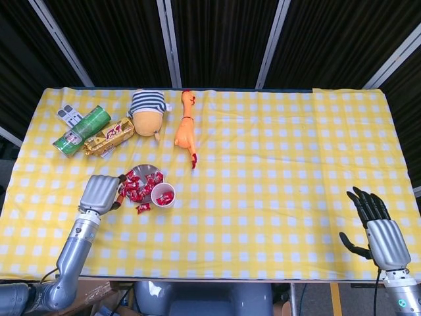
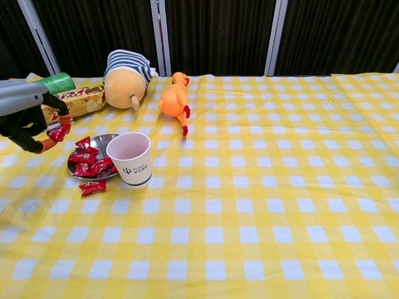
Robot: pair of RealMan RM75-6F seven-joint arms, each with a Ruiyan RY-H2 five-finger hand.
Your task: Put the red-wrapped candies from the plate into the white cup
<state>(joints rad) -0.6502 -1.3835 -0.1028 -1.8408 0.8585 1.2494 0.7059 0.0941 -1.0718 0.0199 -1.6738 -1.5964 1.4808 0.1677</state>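
Note:
A small metal plate (image 1: pixel 148 169) with several red-wrapped candies (image 1: pixel 137 185) sits left of centre. The white cup (image 1: pixel 163 195) stands against its near right side with red candy inside. One loose candy (image 1: pixel 143 209) lies on the cloth in front of the plate. My left hand (image 1: pixel 100 193) hovers just left of the plate. In the chest view, the left hand (image 2: pixel 28 115) is raised above the table and pinches a red candy (image 2: pixel 59 132), left of the plate (image 2: pixel 107 138) and cup (image 2: pixel 131 159). My right hand (image 1: pixel 378 227) is open at the near right edge, holding nothing.
Along the far left lie a green can (image 1: pixel 81 130), a gold snack pack (image 1: pixel 108 136), a striped plush toy (image 1: pixel 146 112) and an orange rubber chicken (image 1: pixel 185 130). Yellow checked cloth covers the table (image 1: pixel 276 171).

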